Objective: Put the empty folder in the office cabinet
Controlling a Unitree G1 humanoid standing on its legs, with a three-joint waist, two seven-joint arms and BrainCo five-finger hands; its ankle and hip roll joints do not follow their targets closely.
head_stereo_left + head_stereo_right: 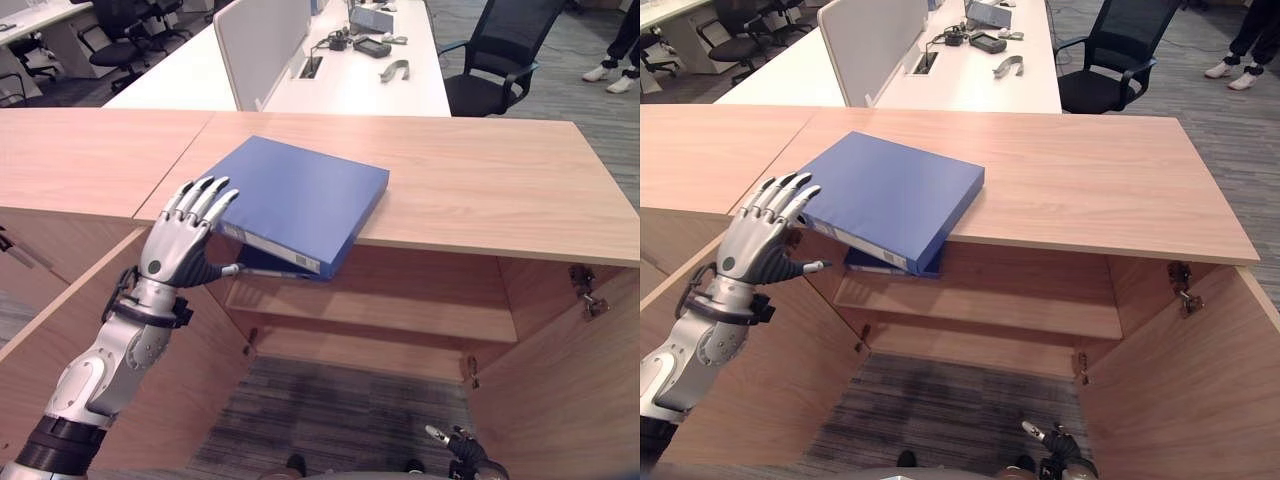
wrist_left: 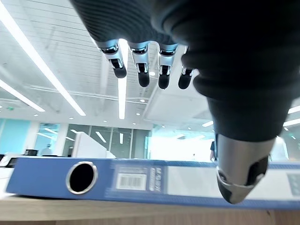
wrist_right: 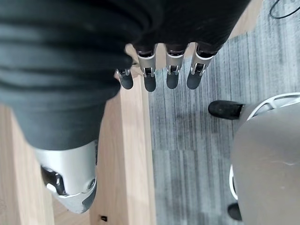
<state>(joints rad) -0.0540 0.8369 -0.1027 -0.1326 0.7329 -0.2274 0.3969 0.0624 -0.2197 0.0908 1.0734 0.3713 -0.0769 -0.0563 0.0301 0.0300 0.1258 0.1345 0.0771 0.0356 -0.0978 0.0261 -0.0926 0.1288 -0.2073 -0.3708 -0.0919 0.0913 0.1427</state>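
Observation:
A blue ring-binder folder (image 1: 300, 195) lies flat on the wooden cabinet top (image 1: 480, 180), its near corner hanging over the front edge. My left hand (image 1: 180, 250) is open at the folder's spine end, with straight fingers spread over the corner and the thumb reaching under it. In the left wrist view the folder's spine (image 2: 154, 180), with a finger hole and a label, lies just past the fingers (image 2: 140, 65). A darker blue edge (image 1: 890, 266) shows right under the folder. My right hand (image 1: 460, 445) hangs low by the floor, fingers (image 3: 171, 70) relaxed and holding nothing.
The cabinet stands open below the top, with another blue folder on the shelf (image 1: 400, 300) inside, its left door (image 1: 60, 330) and right door (image 1: 570, 400) swung toward me. Behind are white desks (image 1: 360, 80) with a divider panel, a black office chair (image 1: 500, 60) and a person's shoes (image 1: 612, 75).

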